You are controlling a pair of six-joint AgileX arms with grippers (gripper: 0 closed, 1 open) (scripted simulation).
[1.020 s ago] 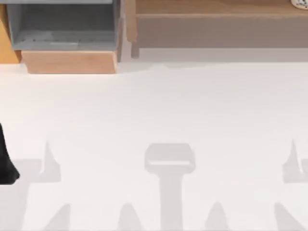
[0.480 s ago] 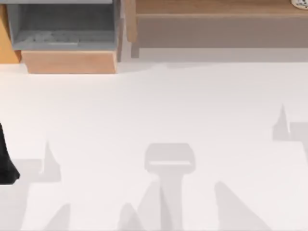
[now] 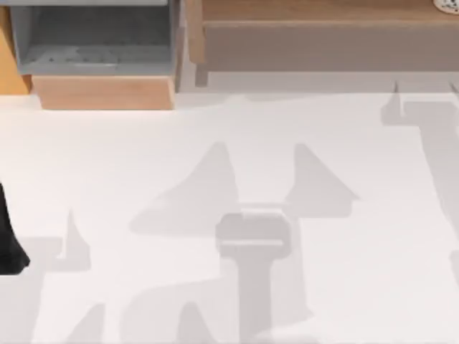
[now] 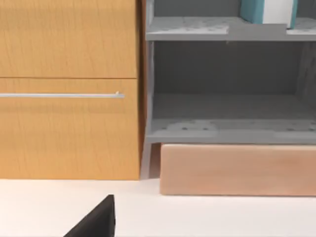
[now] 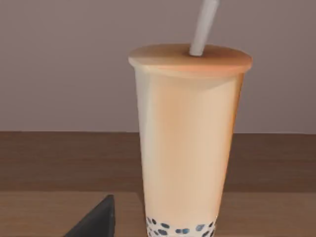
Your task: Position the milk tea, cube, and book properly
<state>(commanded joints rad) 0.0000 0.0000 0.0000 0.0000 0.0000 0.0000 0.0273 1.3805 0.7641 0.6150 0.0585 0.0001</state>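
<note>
The milk tea [image 5: 190, 143] is a tall pale-orange cup with a flat lid, a white straw and dark pearls at the bottom. It stands upright on a brown wooden shelf [image 5: 59, 168], close in front of my right gripper [image 5: 94, 221], of which a black wedge shows. The book [image 4: 269, 10], teal with white pages, stands on the upper grey shelf [image 4: 197, 27] of the cabinet. My left gripper [image 4: 94, 222] hovers low over the white table, facing that cabinet. My left arm [image 3: 8, 244] is at the table's left edge. The cube is out of view.
A grey open cabinet [image 3: 93, 39] on a light wooden base [image 3: 104, 92] stands at the back left, beside an orange-wood drawer front [image 4: 69, 89]. A long wooden shelf [image 3: 323, 36] runs along the back right, with the speckled bottom of the milk tea cup at its far right.
The right arm's shadow has slid from the table's front right up to the back right, by the wooden shelf. The left arm has stayed put.
</note>
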